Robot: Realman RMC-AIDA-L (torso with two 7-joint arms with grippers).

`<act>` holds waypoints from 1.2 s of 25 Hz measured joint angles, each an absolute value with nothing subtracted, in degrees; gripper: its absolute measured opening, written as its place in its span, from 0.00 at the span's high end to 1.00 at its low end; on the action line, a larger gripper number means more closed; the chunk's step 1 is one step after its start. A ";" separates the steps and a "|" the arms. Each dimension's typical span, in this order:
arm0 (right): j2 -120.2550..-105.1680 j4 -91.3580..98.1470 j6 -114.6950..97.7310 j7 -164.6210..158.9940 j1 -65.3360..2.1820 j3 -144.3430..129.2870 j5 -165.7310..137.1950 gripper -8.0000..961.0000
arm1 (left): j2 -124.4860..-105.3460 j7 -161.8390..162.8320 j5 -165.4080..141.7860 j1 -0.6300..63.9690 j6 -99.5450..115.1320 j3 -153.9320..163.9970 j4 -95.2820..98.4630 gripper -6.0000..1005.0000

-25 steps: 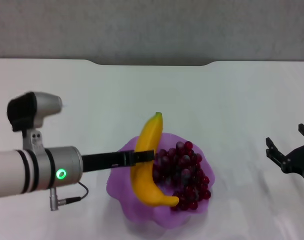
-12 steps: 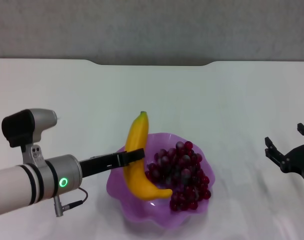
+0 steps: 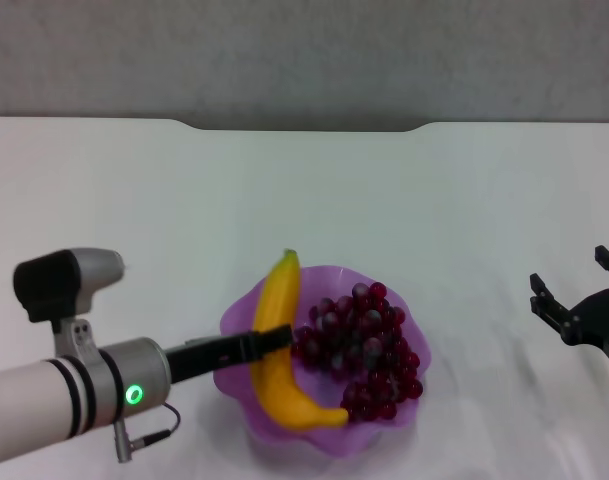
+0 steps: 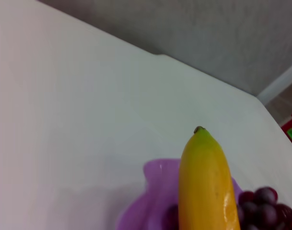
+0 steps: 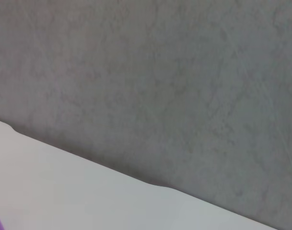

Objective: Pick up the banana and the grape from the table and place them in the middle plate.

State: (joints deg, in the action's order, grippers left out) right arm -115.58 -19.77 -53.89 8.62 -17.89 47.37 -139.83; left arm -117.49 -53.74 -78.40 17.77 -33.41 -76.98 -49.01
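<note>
Clamped across the middle of the banana (image 3: 280, 350) by the left tool (image 3: 272, 342), reaching in from 9 o'clock, so the fruit hangs balanced with its greenish tip toward 12 o'clock and its lower end toward 5 o'clock. Held low over the middle plate (image 3: 236, 322), along the plate's 9 o'clock side, most likely to leave room beside the grape (image 3: 364, 345), already heaped in the 3 o'clock half. Lower end apparently at or just above the plate floor, beside the bunch; true contact impossible to confirm. Seemingly only lowering and letting go left to do. Parked well apart at 3 o'clock over the bare counter (image 3: 464, 220), the right tool (image 3: 576, 290), fingers spread and holding nothing.
</note>
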 joint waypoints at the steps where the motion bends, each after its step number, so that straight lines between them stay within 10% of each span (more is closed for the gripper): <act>1: -115.57 -19.77 -53.88 8.62 -17.91 47.37 -139.83 0.07 | -117.49 -53.74 -78.40 17.76 -33.25 -76.27 -49.11 0.44; 19: -115.49 -19.70 -53.87 8.62 -18.11 47.45 -139.83 0.07 | -117.60 -54.96 -78.26 18.42 -29.28 -73.62 -50.65 0.43; 30: -115.47 -19.02 -53.89 8.22 -18.03 47.54 -139.84 0.07 | -117.31 -69.48 -78.21 8.67 -18.86 -75.41 -64.78 0.11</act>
State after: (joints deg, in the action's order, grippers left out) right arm -115.47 -19.02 -53.89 8.22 -18.03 47.54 -139.84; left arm -117.31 -69.48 -78.21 8.67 -18.86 -75.41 -64.78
